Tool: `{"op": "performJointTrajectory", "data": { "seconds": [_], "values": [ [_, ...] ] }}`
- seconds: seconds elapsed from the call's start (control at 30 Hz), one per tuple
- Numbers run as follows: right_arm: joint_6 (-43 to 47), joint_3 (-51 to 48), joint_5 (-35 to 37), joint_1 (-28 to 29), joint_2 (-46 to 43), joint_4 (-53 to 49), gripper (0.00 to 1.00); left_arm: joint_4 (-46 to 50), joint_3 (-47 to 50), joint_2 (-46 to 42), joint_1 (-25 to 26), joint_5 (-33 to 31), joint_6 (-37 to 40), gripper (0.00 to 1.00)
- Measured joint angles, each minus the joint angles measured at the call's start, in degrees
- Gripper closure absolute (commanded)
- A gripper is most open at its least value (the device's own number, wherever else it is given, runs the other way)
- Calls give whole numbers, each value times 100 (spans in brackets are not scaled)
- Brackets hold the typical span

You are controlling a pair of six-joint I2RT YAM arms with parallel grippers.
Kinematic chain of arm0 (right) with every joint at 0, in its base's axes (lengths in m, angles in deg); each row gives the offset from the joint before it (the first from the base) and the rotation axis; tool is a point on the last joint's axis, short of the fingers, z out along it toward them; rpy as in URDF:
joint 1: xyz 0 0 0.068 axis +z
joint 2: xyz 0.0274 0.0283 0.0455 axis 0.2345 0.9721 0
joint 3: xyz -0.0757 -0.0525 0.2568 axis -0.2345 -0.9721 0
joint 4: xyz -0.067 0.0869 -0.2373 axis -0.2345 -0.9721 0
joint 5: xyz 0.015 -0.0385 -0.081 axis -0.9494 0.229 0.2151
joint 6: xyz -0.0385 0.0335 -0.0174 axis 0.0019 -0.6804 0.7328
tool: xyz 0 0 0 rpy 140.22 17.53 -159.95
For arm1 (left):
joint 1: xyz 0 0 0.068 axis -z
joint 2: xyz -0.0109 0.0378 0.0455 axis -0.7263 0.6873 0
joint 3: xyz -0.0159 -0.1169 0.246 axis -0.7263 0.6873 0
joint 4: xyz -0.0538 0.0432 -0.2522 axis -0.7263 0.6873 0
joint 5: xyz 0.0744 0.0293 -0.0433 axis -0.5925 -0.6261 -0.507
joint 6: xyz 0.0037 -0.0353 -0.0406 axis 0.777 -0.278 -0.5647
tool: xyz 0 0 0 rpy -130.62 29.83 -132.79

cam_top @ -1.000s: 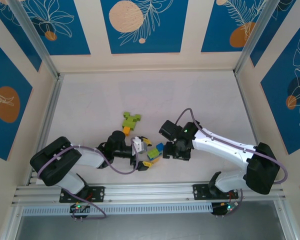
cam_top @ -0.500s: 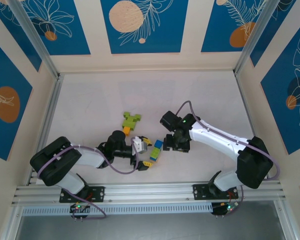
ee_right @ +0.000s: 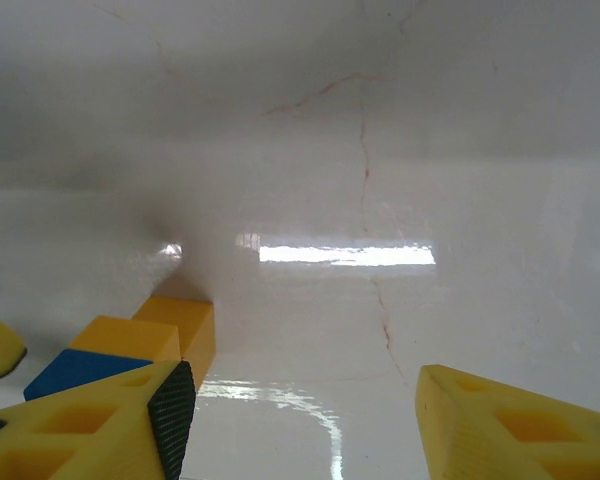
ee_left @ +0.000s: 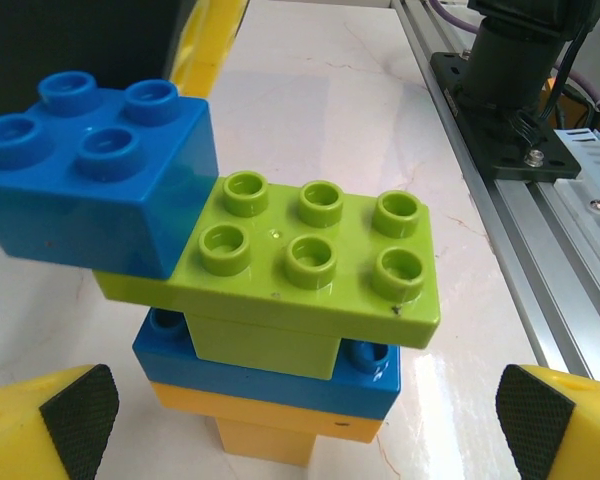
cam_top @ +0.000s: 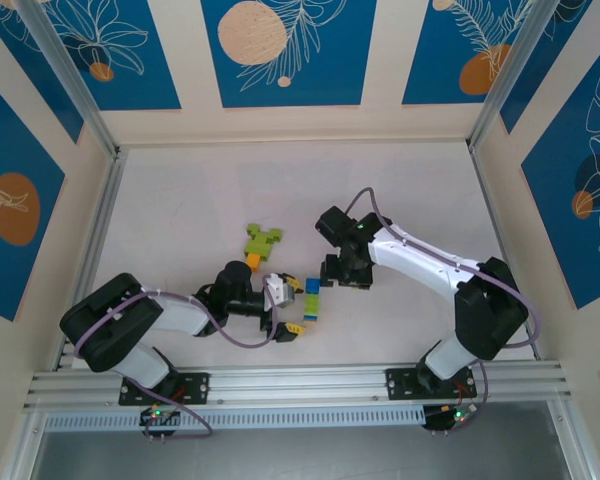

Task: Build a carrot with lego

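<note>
On the white marble-look table, the lego stack stands upright between both claws. The left gripper, spread wide and empty, is nearer, with the stack straight ahead. The right gripper, parted and empty, sits just beside it.

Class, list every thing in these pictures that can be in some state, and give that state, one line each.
left gripper: open, fingers either side of the brick stack, not touching it.
right gripper: open, nothing between its fingers.
brick stack: blue, lime green and orange bricks joined; not gripped.
lime green cluster: bricks joined, lying on the table, apart from both grippers.
</note>
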Motion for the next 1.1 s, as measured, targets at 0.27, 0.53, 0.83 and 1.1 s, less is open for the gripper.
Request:
{"op": "performJointTrajectory", "data": {
  "seconds": [0.27, 0.53, 0.83, 1.1],
  "values": [
    [208, 280, -68, 11, 341, 146, 38, 2, 0, 0, 0, -26, 0, 1],
    [446, 463, -190, 199, 446, 249, 38, -2, -26, 127, -42, -68, -2, 1],
    [682, 754, -284, 402, 577, 254, 38, -4, -35, 162, -109, -68, -4, 1],
    [693, 767, -186, 382, 643, 203, 38, -4, -164, 236, -120, -111, -4, 1]
  ]
}}
